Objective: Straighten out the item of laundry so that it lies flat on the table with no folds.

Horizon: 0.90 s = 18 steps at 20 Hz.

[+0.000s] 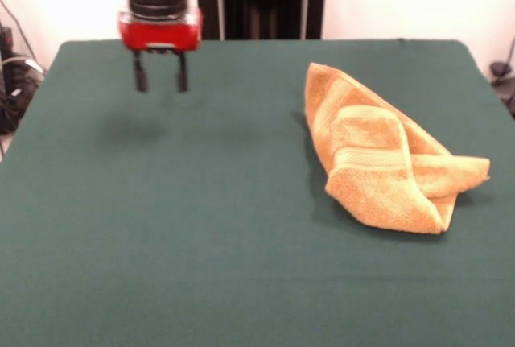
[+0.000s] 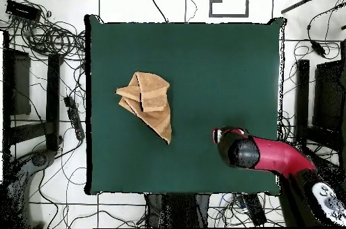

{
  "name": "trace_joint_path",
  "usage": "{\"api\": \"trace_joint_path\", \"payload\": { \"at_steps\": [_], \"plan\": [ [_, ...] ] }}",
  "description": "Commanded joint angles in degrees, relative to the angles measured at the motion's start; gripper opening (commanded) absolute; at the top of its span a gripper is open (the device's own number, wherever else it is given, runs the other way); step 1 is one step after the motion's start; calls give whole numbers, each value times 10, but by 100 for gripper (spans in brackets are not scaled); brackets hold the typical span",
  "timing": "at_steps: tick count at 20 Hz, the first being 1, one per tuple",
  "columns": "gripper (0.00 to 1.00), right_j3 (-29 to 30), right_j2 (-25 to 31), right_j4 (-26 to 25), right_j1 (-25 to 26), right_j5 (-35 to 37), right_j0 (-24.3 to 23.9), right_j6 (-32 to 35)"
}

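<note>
— Where was the gripper (image 1: pixel 161 81)?

— In the front view, toward ten o'clock of the table (image 1: pixel 161 266); it hung above the green cloth with its two dark fingers (image 1: pixel 141 80) spread apart, grasping nothing; a faint shadow lay beneath it.

— And the towel (image 1: pixel 382 158)?

— Toward three o'clock, well apart from the gripper; it lay crumpled, folded over itself in several layers — its woven band (image 1: pixel 370 156) showed across the top fold; one corner stuck out to the right.

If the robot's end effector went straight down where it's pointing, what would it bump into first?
Probably just the bare green table. The end effector points down, open and empty, well off to the side of the folded towel, so it would miss it.
</note>
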Motion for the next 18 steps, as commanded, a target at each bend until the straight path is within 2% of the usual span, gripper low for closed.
{"api": "trace_joint_path", "payload": {
  "at_steps": [1, 4, 9, 18],
  "plan": [
    [100, -33, 68, -85, 9, 29, -46, -117],
    [100, -57, 84, -116, 26, 34, -78, -138],
    [100, -107, 74, -188, 43, 21, -95, -137],
    [100, -155, 175, -231, 79, 73, -204, -243]
  ]
}}
